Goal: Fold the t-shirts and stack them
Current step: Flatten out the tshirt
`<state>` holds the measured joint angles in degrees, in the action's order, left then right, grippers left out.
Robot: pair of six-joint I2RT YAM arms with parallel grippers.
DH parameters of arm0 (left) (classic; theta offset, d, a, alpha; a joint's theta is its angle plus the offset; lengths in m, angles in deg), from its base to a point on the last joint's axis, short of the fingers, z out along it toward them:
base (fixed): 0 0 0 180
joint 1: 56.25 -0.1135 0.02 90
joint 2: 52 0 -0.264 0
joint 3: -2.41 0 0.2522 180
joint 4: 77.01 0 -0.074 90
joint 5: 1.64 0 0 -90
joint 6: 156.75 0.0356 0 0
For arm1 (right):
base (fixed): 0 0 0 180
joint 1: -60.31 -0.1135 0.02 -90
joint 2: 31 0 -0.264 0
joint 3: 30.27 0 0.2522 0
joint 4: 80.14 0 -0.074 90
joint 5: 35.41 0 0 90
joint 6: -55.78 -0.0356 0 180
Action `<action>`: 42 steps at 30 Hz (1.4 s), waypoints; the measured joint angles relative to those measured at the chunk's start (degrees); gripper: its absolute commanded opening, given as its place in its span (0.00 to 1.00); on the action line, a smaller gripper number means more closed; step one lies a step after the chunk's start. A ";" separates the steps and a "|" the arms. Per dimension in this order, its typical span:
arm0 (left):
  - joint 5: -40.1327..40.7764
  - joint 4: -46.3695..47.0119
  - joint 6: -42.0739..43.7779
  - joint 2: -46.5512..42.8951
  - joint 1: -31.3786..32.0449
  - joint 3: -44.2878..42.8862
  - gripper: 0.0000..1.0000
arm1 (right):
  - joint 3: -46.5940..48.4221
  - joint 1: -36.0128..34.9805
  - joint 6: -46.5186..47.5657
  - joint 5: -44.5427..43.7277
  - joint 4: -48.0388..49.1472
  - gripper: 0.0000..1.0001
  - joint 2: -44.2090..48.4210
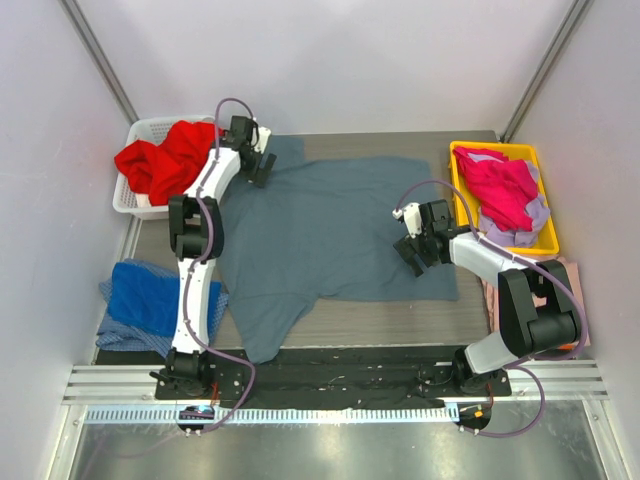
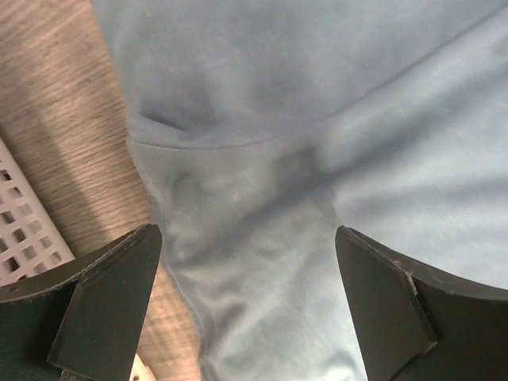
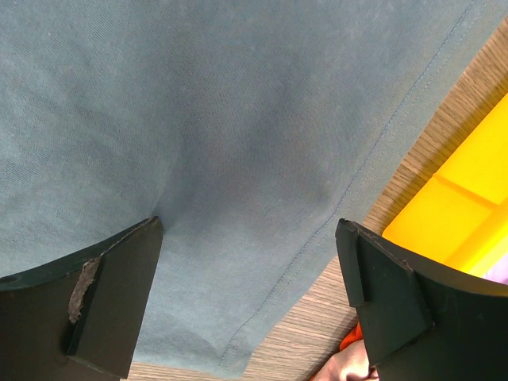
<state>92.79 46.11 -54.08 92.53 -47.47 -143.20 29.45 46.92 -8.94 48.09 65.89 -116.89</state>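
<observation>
Spreading across mid-table, the grey shirt (image 1: 340, 230) lay flat, its far-left sleeve partly hidden beneath the left gripper (image 1: 262, 162). That gripper and the right gripper (image 1: 415, 252), at the shirt's right edge, stood wide open, holding nothing. Red shirt (image 1: 160, 160) filled the basket (image 1: 150, 125); magenta shirt (image 1: 500, 185) the bin (image 1: 520, 149); blue shirt (image 1: 150, 300) lay left. Pink cloth (image 1: 574, 275), mostly behind the right arm, was possibly a shirt.

Pale, seemingly lilac walls (image 1: 350, 60) enclose an evenly lit wood-grain table (image 1: 400, 318).
</observation>
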 measured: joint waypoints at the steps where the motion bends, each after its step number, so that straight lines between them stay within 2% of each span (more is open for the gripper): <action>1: -0.61 -0.20 -0.09 -0.70 0.13 0.37 0.97 | 0.00 0.00 0.00 0.00 0.00 1.00 -0.02; 7: -3.74 0.02 -0.74 -5.14 0.61 0.42 0.98 | 0.00 0.00 0.00 0.02 0.00 1.00 -0.02; 13: -4.50 1.27 -1.77 -5.86 1.03 -4.20 0.98 | 0.02 0.00 -0.02 0.09 0.04 1.00 -0.26; 20: -2.89 9.33 -1.73 -5.05 1.25 -3.91 0.97 | 0.02 0.00 0.00 0.09 0.04 1.00 -0.35; 25: -0.94 13.81 -1.51 -1.14 1.40 -3.91 0.97 | 0.00 0.00 0.02 0.04 0.20 1.00 -0.50; 33: 3.65 15.04 3.10 5.79 2.69 -4.33 0.96 | 0.07 0.00 0.04 -0.02 0.28 1.00 -0.74; 42: 8.00 17.79 10.51 6.56 4.68 -4.92 0.97 | 0.11 0.00 0.04 -0.04 0.39 1.00 -0.76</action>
<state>100.79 63.91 -43.57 99.09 -42.79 -148.12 29.56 46.92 -8.90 48.05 66.29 -117.65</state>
